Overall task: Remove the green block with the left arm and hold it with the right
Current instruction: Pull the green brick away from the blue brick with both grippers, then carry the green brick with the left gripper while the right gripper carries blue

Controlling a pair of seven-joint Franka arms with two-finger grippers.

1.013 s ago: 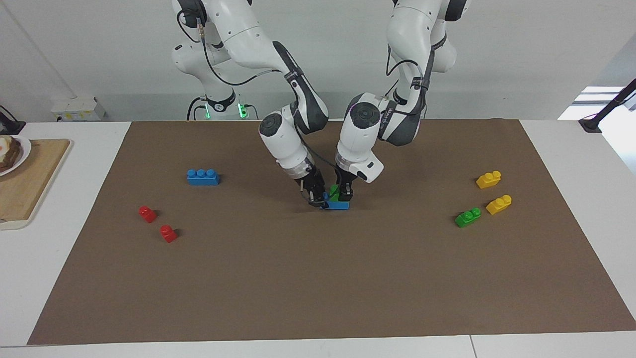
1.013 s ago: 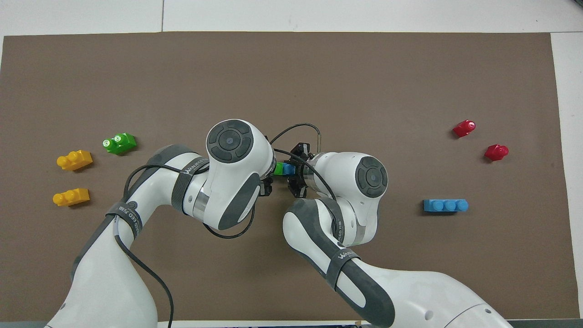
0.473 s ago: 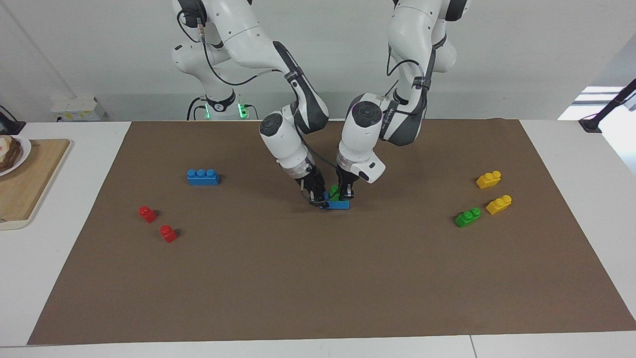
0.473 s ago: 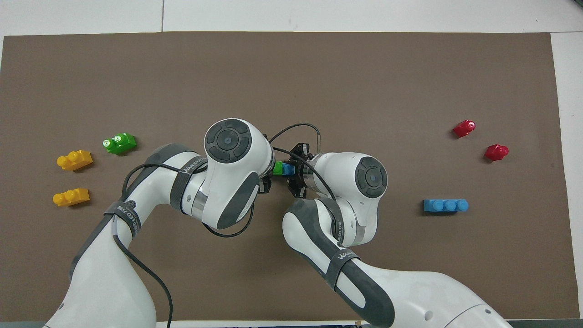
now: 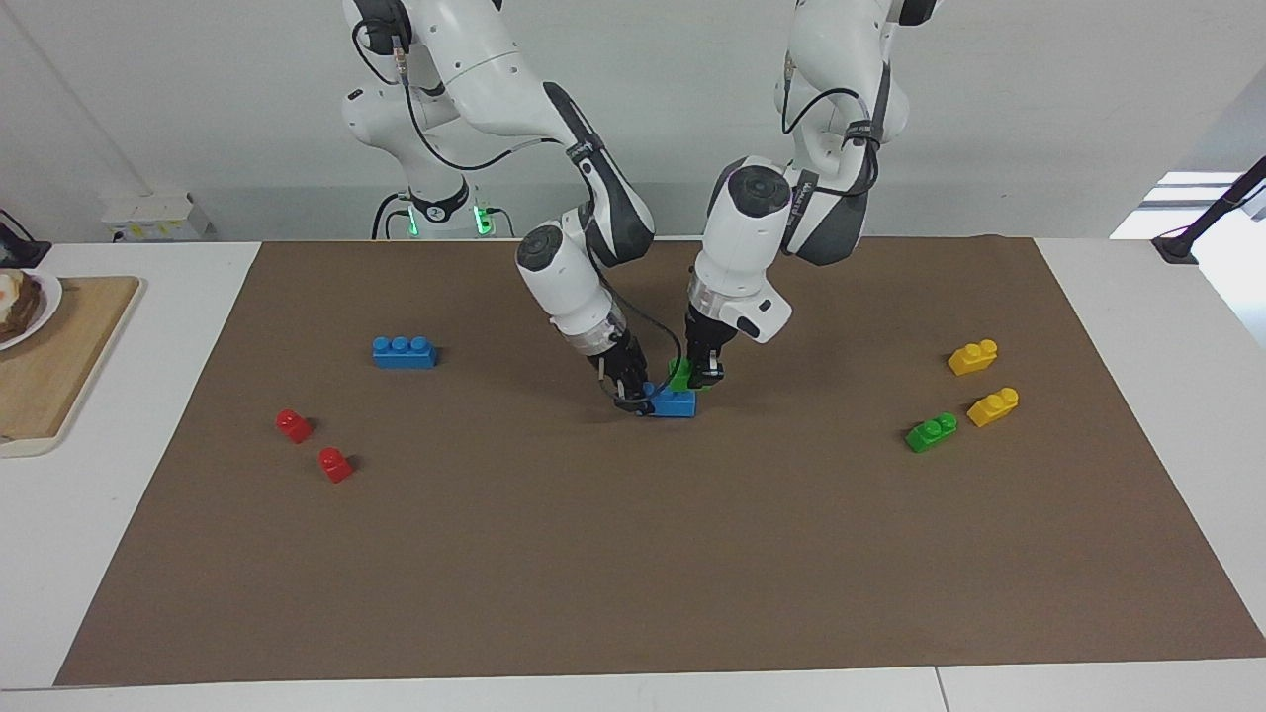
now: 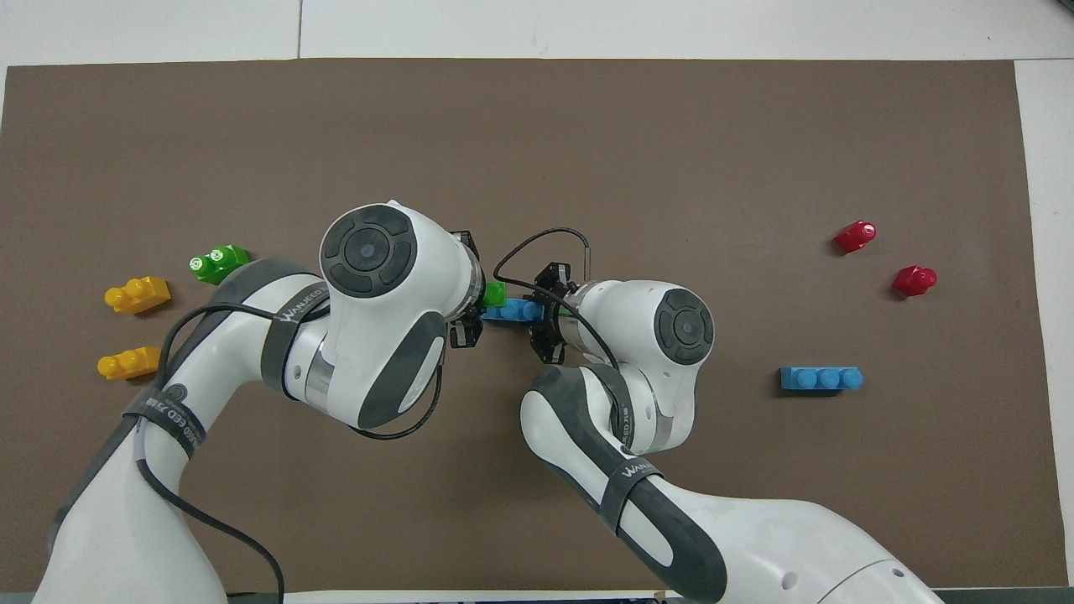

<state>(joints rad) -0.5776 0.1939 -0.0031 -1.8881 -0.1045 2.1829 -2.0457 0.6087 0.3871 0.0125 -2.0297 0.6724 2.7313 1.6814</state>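
A green block (image 5: 680,373) is in my left gripper (image 5: 704,376), which is shut on it and holds it just above a blue brick (image 5: 675,403) at the middle of the brown mat. My right gripper (image 5: 633,396) is shut on the end of that blue brick nearer the right arm's end and keeps it down on the mat. In the overhead view the green block (image 6: 493,294) peeks out beside the left wrist, and the blue brick (image 6: 512,312) shows its studs between the left gripper (image 6: 475,309) and the right gripper (image 6: 539,312). A second green block (image 5: 932,432) lies toward the left arm's end.
Two yellow bricks (image 5: 972,357) (image 5: 993,406) lie beside the second green block (image 6: 219,262). Another blue three-stud brick (image 5: 405,351) and two red blocks (image 5: 294,425) (image 5: 335,464) lie toward the right arm's end. A wooden board (image 5: 59,356) lies off the mat there.
My left gripper has lifted and drawn toward the left arm's end with the green block, pulling it off the blue brick, whose studs now show. The right gripper has stayed put.
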